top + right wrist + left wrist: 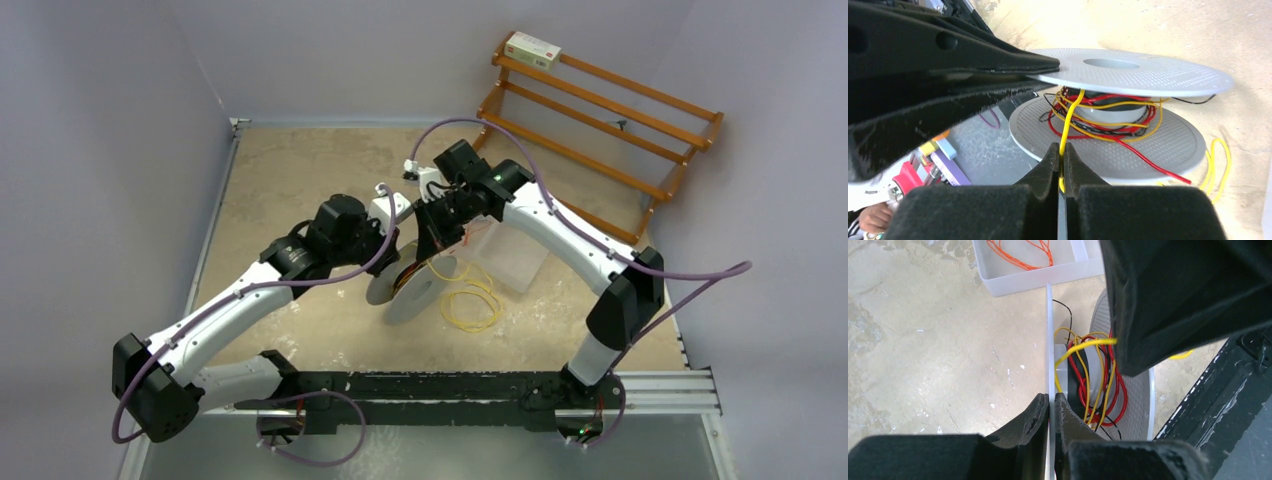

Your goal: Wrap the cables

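Winding is the step in hand: the right end effector (1061, 156) is pinched shut on the yellow cable (1068, 112), which runs up to the core of the spool (1148, 75). The left end effector (1051, 405) is clamped on one flange edge, steadying the spool. Slack lies looped on the desk (300, 170) beside it. Next, I judge, the right arm must circle the core under tension. Red wire (1143, 157) shares the core and could snag; a clear bin (1038, 282) sits close behind.
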Robot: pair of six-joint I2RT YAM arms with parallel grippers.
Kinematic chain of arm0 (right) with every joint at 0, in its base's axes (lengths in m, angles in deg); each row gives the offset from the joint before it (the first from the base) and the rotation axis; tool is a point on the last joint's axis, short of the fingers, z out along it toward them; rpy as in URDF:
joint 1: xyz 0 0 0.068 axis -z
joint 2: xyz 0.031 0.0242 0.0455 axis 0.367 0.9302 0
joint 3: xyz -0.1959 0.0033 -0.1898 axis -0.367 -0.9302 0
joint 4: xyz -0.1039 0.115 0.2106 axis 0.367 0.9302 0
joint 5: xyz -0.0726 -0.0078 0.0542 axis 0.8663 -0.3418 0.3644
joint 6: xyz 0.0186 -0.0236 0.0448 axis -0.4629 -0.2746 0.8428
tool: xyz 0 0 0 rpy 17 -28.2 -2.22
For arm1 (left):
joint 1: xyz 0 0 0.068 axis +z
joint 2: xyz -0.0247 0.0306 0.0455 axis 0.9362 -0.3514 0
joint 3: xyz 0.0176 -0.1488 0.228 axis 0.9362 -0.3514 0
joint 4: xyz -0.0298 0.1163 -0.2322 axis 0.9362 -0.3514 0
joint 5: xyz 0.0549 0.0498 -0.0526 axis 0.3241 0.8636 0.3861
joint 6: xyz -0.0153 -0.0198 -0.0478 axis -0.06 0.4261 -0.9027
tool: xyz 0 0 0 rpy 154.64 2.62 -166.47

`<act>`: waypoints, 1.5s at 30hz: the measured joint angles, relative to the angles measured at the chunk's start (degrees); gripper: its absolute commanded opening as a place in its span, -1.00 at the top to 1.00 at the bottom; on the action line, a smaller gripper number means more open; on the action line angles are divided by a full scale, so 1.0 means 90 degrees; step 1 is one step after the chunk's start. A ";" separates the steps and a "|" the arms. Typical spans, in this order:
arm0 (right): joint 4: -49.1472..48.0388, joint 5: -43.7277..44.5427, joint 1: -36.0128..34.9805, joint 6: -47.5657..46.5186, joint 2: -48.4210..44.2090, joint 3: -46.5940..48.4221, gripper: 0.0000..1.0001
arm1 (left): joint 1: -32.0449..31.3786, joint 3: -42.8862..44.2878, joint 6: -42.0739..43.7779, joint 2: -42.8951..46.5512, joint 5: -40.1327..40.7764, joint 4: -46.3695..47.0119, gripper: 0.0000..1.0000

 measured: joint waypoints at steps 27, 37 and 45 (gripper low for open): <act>-0.1081 -0.0903 0.0170 -0.1688 -0.0656 -0.1120 1.00 | -0.0027 0.0058 0.1515 -0.0117 -0.0515 -0.0034 0.19; -0.1253 -0.1392 0.0170 -0.1768 -0.0573 -0.1180 1.00 | -0.0027 -0.0109 0.1503 -0.0131 -0.0610 0.0284 0.39; -0.1302 -0.1506 0.0170 -0.1768 -0.0508 -0.1273 1.00 | -0.0027 -0.0119 0.1496 -0.0165 -0.0597 0.0316 0.76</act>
